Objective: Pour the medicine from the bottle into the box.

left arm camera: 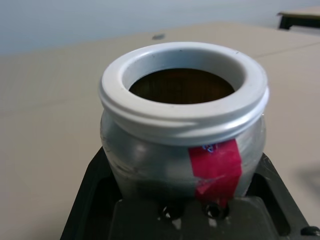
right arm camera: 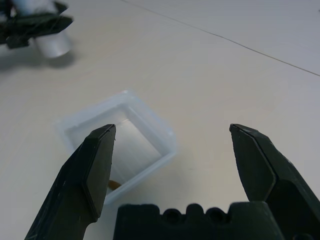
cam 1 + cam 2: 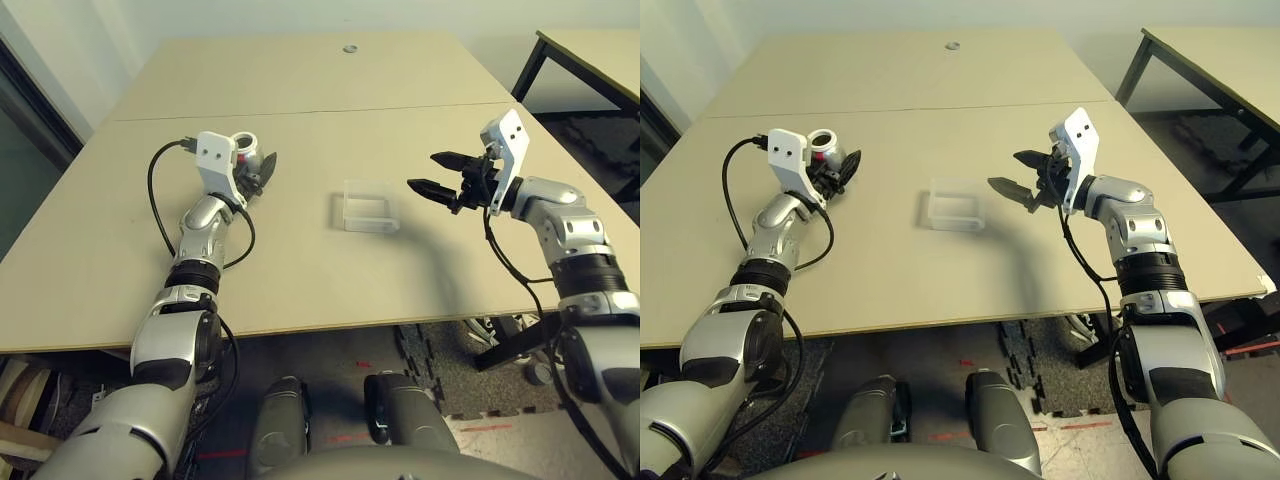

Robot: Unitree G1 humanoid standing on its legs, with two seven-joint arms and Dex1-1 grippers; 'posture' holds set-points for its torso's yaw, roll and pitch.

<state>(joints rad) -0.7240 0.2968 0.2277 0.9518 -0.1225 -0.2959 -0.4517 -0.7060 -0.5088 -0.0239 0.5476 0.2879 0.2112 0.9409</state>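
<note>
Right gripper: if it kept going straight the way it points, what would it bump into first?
Probably the box. The right gripper, jaws open, points across the table at it. Its height over the table is unclear, so it might pass just above the box.

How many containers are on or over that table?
2. A clear box sits mid-table between the arms. A small open-topped bottle is clamped in the left gripper, off to the robot's left.
</note>
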